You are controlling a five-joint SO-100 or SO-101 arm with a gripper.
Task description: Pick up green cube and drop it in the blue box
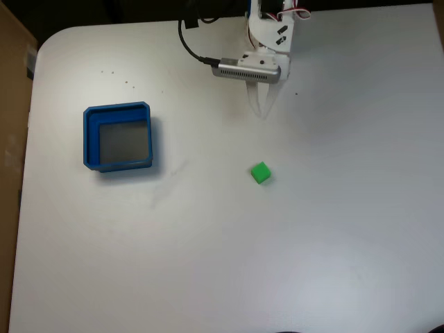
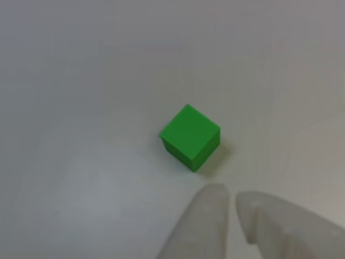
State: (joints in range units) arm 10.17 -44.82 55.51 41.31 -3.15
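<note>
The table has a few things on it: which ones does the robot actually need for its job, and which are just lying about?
Part of the job:
- green cube, loose on the table
- blue box, nothing in it
- end effector, nearly closed, holding nothing

Just there:
- black cable to the arm
- brown board at the table's left edge

The arm [image 1: 272,21] runs off the top edge of the fixed view, its base out of frame. In the other view the pincer [image 2: 232,202] is soft and blurred, its fingers [image 2: 202,226] cut by the bottom edge. The worktop [image 1: 312,243] spills past the bottom and right edges.
</note>
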